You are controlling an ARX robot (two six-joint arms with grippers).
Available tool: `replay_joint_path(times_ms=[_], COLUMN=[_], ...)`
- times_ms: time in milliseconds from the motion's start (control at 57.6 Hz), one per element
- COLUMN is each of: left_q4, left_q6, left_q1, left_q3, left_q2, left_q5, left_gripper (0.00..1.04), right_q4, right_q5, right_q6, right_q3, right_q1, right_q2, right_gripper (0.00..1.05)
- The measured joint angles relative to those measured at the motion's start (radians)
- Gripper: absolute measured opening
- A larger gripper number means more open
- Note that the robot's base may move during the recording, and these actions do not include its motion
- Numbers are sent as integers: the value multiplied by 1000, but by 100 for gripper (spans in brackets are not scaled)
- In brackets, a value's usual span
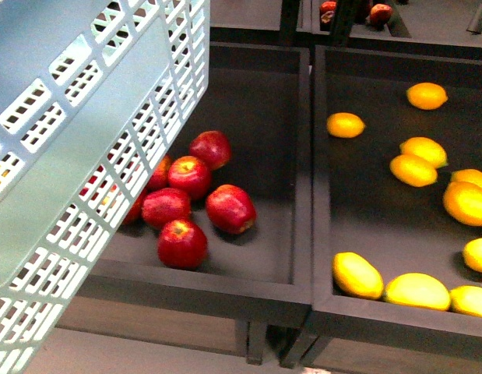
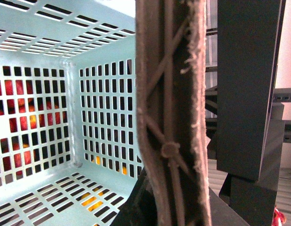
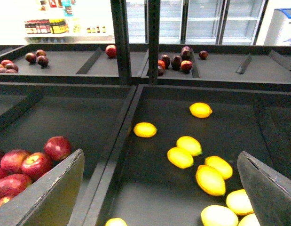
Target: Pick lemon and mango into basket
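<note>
The light teal basket (image 1: 77,156) hangs tilted at the left of the front view, over the left bin. In the left wrist view my left gripper (image 2: 171,213) is shut on the basket's brown handle (image 2: 171,94), with the basket's slotted floor (image 2: 37,188) below it. Several lemons (image 1: 346,125) lie in the right bin, among them one (image 3: 145,129) near its left wall. A bigger yellow-orange fruit, the mango (image 1: 466,202), lies among them (image 3: 210,180). My right gripper (image 3: 161,197) is open above this bin, holding nothing. Neither gripper shows in the front view.
Red apples (image 1: 186,202) lie in the left bin, partly behind the basket. A dark divider wall (image 1: 311,195) separates the two bins. A rear shelf (image 3: 220,70) holds dark red fruit (image 3: 185,63), behind two uprights (image 3: 119,37).
</note>
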Motion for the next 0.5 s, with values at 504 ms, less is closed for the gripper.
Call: replay_joint_path(times_ms=[504], left_q4=[-140], left_q6=[129], left_q1=[39], left_q3=[52], left_q2=[26], left_q5=[158], left_gripper=[5], right_q4=[0], right_q5=[-3], right_q6=[0], right_q3=[0], right_q1=[-1], right_q2=[0], right_gripper=[96])
